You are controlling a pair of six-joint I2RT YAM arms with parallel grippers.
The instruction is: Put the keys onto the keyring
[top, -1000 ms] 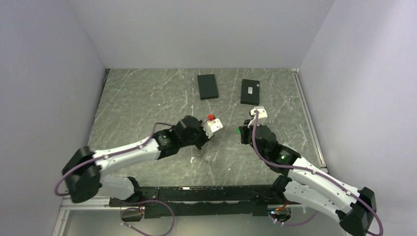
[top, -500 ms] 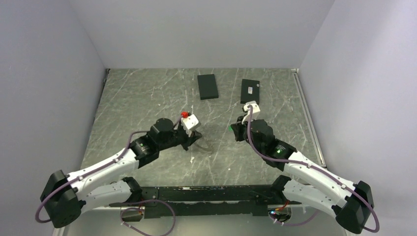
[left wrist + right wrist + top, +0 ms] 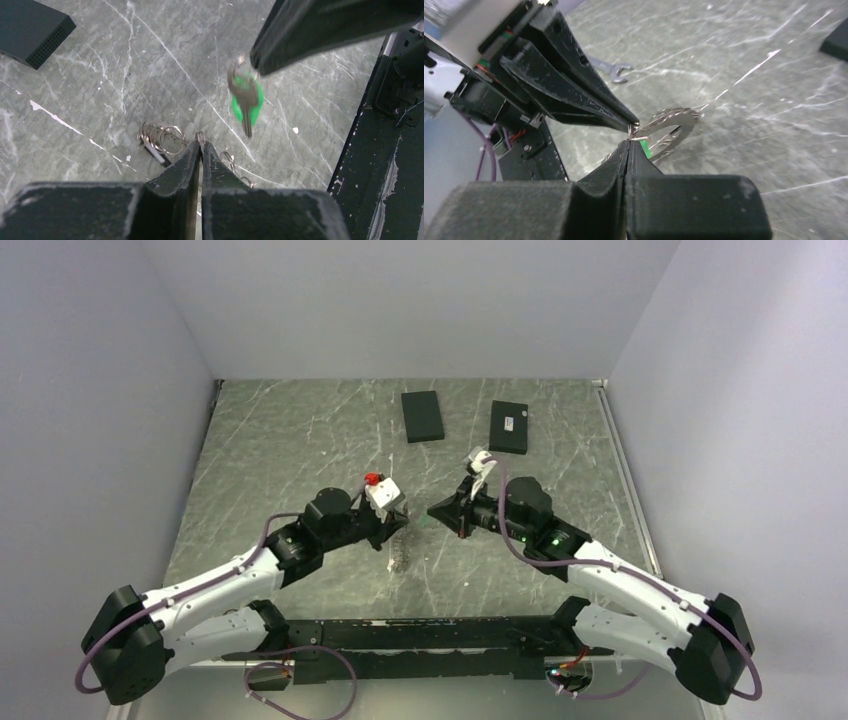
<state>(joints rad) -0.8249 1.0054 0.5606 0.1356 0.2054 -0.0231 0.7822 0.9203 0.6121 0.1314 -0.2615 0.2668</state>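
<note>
The keyring (image 3: 671, 125), a dark grey toothed ring, hangs just above the table, and its small edge loops (image 3: 227, 160) show beside my left jaws. My left gripper (image 3: 201, 144) is shut on one loop at the ring's edge; it sits centre-left in the top view (image 3: 400, 526). My right gripper (image 3: 630, 142) is shut on a green-headed key (image 3: 246, 100), which hangs from its tip. In the top view the right gripper (image 3: 433, 510) points left, its tip almost touching the left gripper's tip (image 3: 635, 121).
Two flat black boxes (image 3: 422, 416) (image 3: 509, 426) lie at the back of the marbled table. The keyring's thin wire loops hang from the left gripper above the table. A small silver wrench-shaped piece (image 3: 616, 70) lies further off.
The left gripper drew back to the left and then held still. The right gripper swung left and turned its tip toward the left gripper, carrying the green key with it.
</note>
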